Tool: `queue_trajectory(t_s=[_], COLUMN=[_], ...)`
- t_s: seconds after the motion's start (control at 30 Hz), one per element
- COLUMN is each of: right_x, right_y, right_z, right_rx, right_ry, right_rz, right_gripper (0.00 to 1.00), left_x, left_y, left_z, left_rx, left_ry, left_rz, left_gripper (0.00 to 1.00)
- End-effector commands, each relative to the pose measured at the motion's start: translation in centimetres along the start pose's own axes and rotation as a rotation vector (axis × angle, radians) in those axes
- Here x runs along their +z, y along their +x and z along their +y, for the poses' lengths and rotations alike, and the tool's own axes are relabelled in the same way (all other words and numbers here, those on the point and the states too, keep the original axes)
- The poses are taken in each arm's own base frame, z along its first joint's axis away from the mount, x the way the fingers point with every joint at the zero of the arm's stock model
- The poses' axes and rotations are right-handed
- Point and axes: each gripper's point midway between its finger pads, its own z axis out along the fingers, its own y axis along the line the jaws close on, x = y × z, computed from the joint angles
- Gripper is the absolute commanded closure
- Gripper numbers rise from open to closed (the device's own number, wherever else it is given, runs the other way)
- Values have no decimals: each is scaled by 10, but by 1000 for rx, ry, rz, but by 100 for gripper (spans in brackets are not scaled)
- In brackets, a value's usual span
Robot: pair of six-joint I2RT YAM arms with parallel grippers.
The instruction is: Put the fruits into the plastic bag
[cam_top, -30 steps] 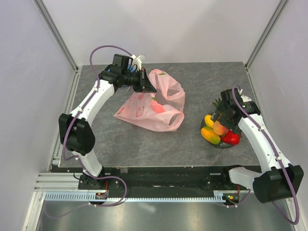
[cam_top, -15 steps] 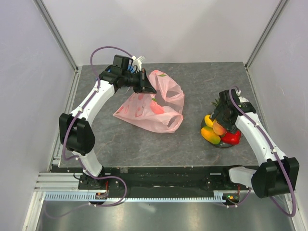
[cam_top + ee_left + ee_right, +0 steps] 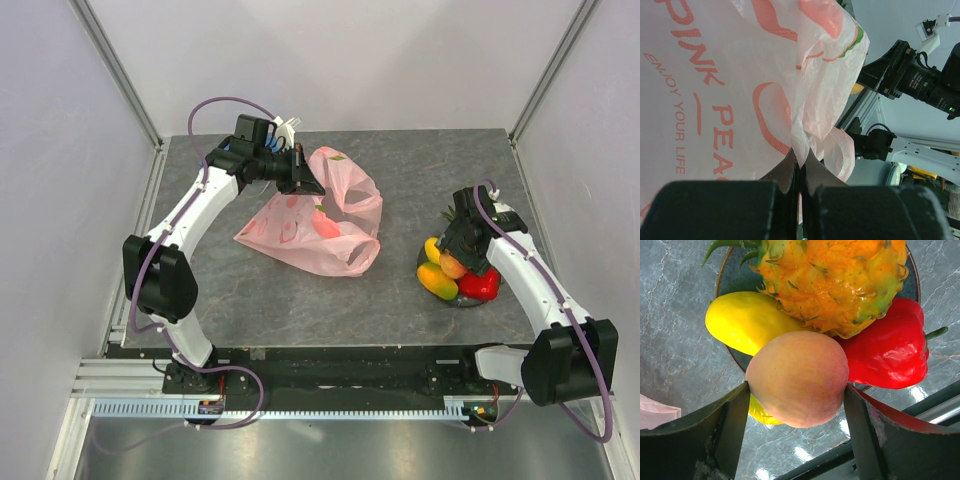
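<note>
Sitting between right fingers point(image 3: 725, 440) is the peach point(image 3: 797, 377).

The plastic bag point(image 3: 320, 225) lies left of centre on the tabletop point(image 3: 300, 310), with the left gripper point(image 3: 305, 180) on its far-left corner. The plate point(image 3: 462, 300) sits well apart on the right. On it, the pineapple point(image 3: 835, 280) is at the back, the mangoes point(image 3: 435, 270) on the left and the pepper point(image 3: 482, 285) on the right. The peach point(image 3: 797, 377) sits on top, between the right gripper point(image 3: 797, 405) fingers.
</note>
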Motion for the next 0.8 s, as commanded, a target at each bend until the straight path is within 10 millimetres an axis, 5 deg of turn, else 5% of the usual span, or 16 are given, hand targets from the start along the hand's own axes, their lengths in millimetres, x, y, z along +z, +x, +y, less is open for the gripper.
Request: queue_trajectory(t_s=[0.0, 0.47, 0.77], right_x=[5, -15, -49], right_y=[-1, -5, -19], right_z=[0, 2, 23], right_rx=[24, 56, 12], right_ry=[3, -47, -168], right_rz=[-12, -29, -27], right_gripper=[26, 59, 79], left_x=[-1, 0, 3], left_y=[-3, -2, 0], left_z=[-8, -9, -12], left_rx=[31, 32, 27], left_ry=[34, 41, 61], left_rz=[-7, -4, 6], left_gripper=[98, 98, 98])
